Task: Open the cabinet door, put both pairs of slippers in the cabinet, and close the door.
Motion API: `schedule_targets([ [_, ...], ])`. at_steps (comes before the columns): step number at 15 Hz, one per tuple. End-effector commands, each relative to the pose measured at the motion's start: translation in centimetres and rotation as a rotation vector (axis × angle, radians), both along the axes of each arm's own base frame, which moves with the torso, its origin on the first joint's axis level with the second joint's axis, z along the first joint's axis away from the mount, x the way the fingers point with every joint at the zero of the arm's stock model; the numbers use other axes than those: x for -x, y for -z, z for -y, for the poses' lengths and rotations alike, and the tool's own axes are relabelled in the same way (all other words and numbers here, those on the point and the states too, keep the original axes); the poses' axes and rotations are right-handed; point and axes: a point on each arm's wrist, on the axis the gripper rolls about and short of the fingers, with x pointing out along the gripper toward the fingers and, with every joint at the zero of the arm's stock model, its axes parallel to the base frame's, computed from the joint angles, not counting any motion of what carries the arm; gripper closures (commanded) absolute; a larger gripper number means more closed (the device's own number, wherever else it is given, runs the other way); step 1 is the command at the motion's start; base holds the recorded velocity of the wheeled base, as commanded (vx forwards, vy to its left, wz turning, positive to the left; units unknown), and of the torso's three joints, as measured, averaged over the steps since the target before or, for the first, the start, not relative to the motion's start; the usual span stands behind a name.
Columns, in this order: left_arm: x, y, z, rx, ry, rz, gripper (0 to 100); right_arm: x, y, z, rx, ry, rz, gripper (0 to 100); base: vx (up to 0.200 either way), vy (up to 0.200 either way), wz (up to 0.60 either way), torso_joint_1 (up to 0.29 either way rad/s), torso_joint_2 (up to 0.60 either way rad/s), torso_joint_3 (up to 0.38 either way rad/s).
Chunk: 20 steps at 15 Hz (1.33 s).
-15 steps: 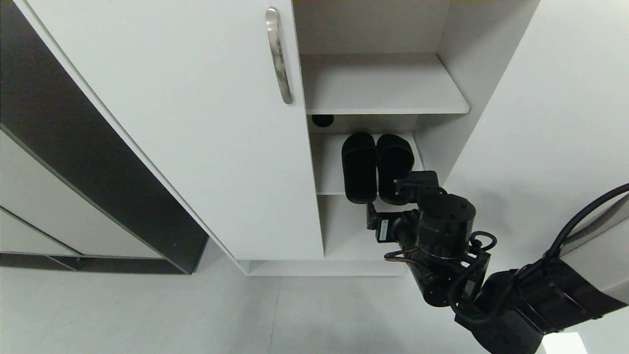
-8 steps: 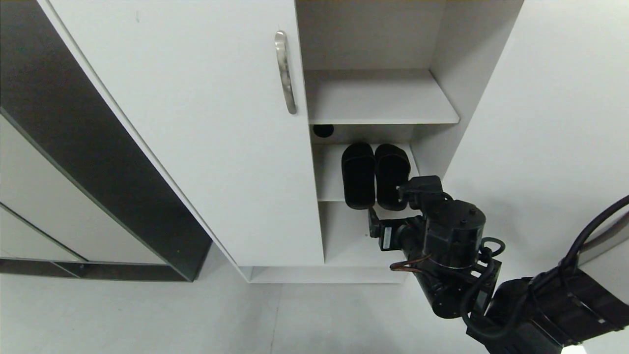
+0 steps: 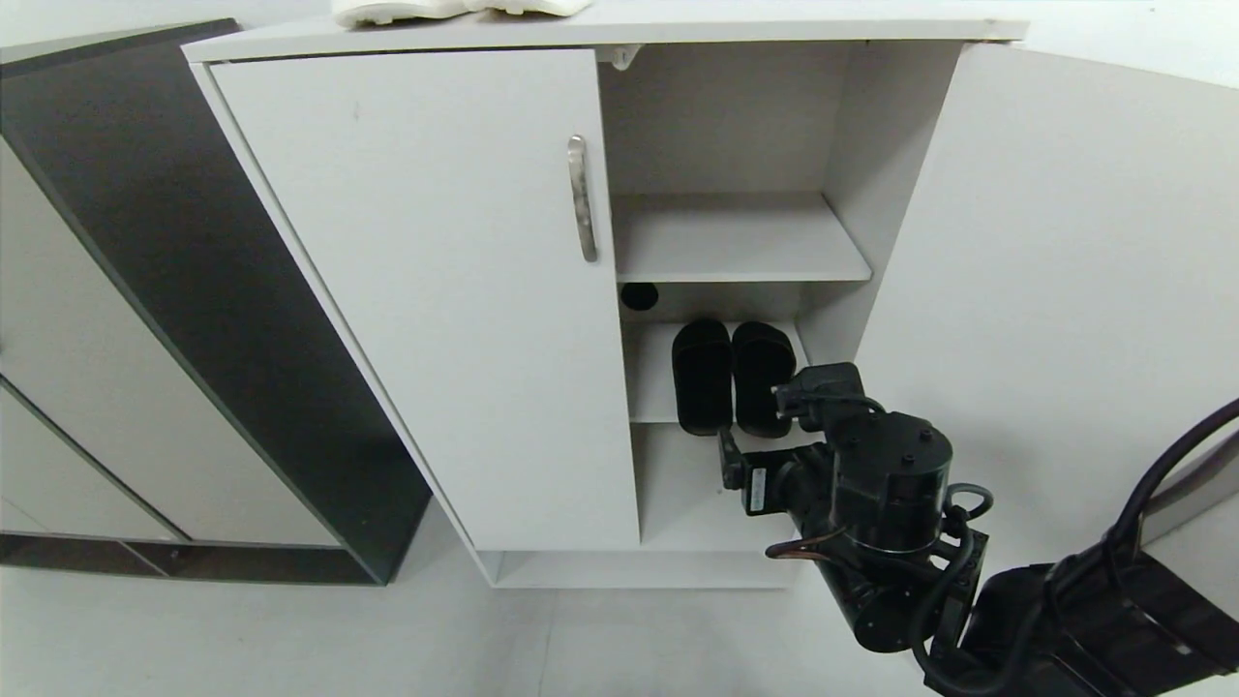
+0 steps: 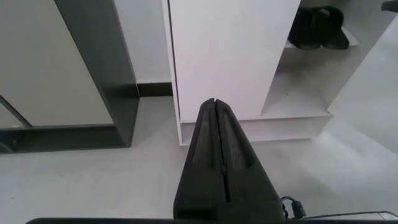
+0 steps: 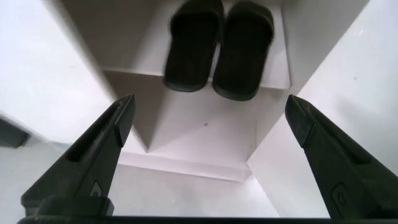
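Left tool (image 4: 214,118), pressed together, hangs low before the cabinet (image 3: 900,145), facing its closed door (image 3: 416,290). White slippers (image 3: 455,8) lie on the cabinet's top. Black slippers (image 3: 731,378) sit on its middle shelf (image 3: 649,387). Right tool (image 5: 209,109), spread and empty, faces them. The head camera has tilted upward, bringing the cabinet's top into view.

Cabinet (image 3: 600,34): plain white, shelves the same. Closed door (image 3: 426,290) white; handle (image 3: 581,198) brushed silver. Slippers on the shelf (image 3: 733,376): solid black, no pattern. Pair on the cabinet top (image 3: 455,10): off-white. Side panel (image 3: 126,223): dark grey-black. Floor (image 3: 290,639): pale grey. Left gripper (image 4: 214,109), right gripper (image 5: 209,106): matte black.
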Motion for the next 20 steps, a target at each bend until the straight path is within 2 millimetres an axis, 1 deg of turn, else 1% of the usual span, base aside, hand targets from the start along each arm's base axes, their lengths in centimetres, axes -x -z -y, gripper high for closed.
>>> schedule_targets([
  [1,0.0,0.0,0.0,-0.001,0.0,-0.001,100,0.3,0.2,-0.3,0.007,-0.012,-0.004,0,0.0,0.0,0.0,0.012,0.01,0.159],
  [8,0.0,0.0,0.0,-0.001,0.0,-0.001,100,0.6,1.3,-0.2,0.049,-0.016,-0.029,0,0.0,0.0,0.0,0.0,0.0,0.014],
  [14,0.0,0.0,0.0,-0.001,0.0,-0.001,100,1.1,1.6,0.1,0.073,-0.034,-0.014,0,0.0,0.2,0.0,0.007,0.0,0.006],
  [16,0.0,0.0,0.0,-0.001,0.0,-0.001,100,1.5,2.0,0.5,0.109,-0.064,-0.016,0,0.0,0.2,0.0,0.005,0.0,0.007],
  [20,0.0,0.0,0.0,-0.001,0.0,-0.001,100,1.8,2.4,1.0,0.118,-0.134,0.035,0,0.0,0.2,0.0,0.001,0.0,0.006],
])
